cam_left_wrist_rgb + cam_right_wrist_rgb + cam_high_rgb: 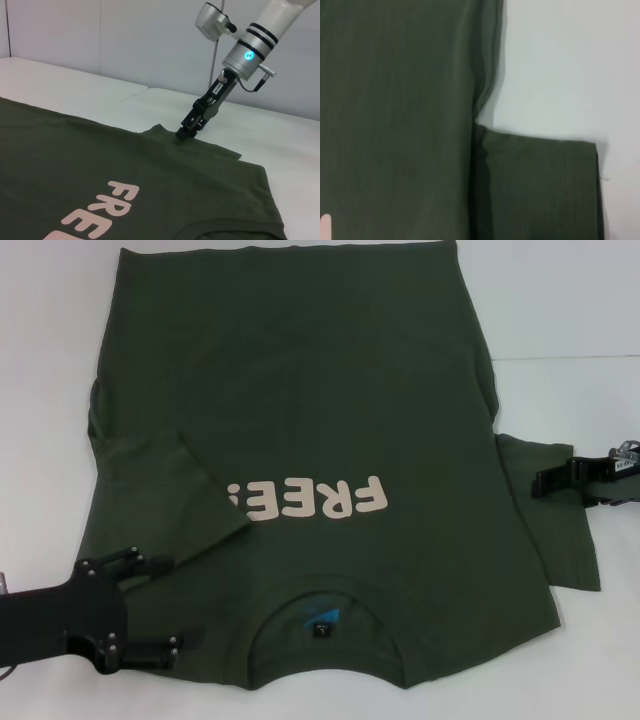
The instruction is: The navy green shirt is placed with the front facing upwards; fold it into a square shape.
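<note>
My left gripper [165, 605] sits at the lower left of the head view, fingers spread wide over the shirt's shoulder, holding nothing. My right gripper [545, 483], at the right edge, rests on the right sleeve [560, 530]; only the left wrist view shows its tips [182, 132] touching cloth, and they are spread wide. The navy green shirt [300, 410] fills the white table [560, 310], its left sleeve folded inward.

Shirt [300, 440] hem just in frame; "FREE!" part-covered.

shirt [300, 440]: matt cotton-like cloth | table [570, 300]: smooth, white
</note>
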Motion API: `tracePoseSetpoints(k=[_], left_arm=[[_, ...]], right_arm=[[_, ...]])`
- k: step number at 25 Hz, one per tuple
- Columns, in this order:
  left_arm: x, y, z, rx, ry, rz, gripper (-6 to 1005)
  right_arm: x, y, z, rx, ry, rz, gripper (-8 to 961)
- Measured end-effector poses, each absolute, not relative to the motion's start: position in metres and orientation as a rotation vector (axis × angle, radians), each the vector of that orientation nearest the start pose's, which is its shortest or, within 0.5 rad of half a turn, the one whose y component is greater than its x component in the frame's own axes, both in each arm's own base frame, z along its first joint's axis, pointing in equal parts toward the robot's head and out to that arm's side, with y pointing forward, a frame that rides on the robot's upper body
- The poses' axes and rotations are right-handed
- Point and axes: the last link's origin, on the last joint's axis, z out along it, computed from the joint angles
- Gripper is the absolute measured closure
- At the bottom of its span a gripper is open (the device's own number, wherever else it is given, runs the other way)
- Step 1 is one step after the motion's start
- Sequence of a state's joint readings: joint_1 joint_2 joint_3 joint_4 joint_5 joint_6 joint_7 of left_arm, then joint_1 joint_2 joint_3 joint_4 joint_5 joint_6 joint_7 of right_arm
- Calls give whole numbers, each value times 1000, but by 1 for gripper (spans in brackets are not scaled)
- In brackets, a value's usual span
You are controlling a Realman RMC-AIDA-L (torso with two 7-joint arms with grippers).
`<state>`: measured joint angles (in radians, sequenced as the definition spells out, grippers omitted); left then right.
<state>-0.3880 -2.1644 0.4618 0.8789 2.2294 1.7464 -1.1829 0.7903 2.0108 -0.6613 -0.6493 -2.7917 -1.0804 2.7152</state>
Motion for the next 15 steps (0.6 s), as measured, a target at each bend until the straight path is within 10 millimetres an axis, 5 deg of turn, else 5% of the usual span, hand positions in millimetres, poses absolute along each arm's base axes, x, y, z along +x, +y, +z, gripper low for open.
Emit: tracePoseSetpoints(k=[15], left_arm=[[-300,274,17,-2723,-456,-566,43]], right_arm=[[296,417,26,-1870,1746,13,158]])
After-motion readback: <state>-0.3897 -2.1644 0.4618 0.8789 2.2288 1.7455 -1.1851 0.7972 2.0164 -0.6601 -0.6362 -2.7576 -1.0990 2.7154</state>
